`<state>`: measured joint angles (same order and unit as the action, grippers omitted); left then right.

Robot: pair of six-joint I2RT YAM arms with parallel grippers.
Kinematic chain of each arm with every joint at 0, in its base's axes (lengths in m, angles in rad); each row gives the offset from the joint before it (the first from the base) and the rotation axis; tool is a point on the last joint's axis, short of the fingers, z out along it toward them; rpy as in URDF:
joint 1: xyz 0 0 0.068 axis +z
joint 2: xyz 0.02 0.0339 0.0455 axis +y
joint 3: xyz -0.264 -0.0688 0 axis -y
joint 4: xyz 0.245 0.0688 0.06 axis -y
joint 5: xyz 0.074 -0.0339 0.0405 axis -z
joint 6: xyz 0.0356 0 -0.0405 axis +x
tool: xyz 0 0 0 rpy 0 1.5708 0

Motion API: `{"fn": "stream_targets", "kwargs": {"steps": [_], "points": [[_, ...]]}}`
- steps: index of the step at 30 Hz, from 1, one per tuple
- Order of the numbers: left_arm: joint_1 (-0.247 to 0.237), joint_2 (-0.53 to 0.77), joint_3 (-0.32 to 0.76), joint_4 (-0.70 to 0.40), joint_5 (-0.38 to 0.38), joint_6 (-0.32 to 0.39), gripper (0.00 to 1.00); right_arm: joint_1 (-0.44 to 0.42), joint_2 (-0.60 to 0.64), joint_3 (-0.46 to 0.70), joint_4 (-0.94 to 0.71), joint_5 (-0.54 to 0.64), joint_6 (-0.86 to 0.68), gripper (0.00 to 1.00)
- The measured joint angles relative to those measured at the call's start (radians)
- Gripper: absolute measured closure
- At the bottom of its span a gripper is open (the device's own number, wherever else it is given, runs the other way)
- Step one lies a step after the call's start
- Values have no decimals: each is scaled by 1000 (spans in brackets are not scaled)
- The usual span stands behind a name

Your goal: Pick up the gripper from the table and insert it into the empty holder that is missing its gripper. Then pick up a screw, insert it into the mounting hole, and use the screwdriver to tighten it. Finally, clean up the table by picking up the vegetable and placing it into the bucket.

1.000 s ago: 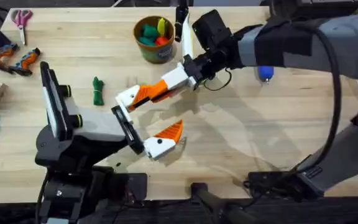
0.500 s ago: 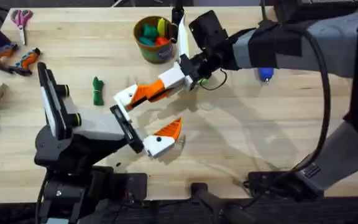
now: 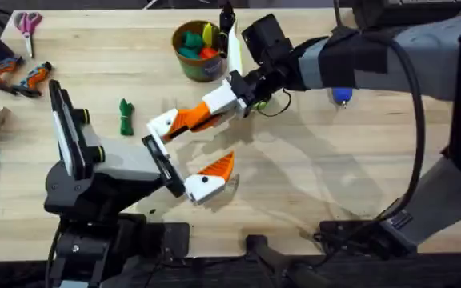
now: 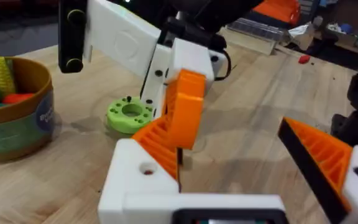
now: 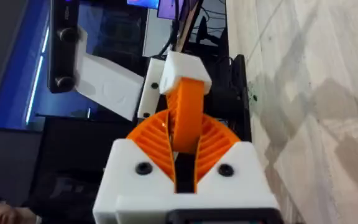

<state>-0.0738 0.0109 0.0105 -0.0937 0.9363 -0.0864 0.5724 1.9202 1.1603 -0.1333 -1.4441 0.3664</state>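
With my right jaws (image 3: 184,122) pinched shut on the gripper (image 4: 184,111), I hold its long axis against the open left jaws' (image 3: 189,154) holder (image 4: 143,177).

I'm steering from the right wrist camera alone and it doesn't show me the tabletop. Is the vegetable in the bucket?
Observer: Yes. The vegetable lies in the bucket.
Operator: Where's the screwdriver?
Observer: The screwdriver lies on the table on the near side of the right arm, partly hidden by it.
Operator: And the left gripper, open or shut?
Observer: The left gripper is open, and its free finger carries an orange pad.
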Motion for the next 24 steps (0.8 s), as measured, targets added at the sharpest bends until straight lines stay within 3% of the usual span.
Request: {"fn": "stream_targets", "kwargs": {"steps": [13,24], "points": [[0,0,1,-2,16,2,16,6,0,0,0,0,1,841],[-9,0,2,-7,57,3,16,21,0,0,2,-3,0,698]]}}
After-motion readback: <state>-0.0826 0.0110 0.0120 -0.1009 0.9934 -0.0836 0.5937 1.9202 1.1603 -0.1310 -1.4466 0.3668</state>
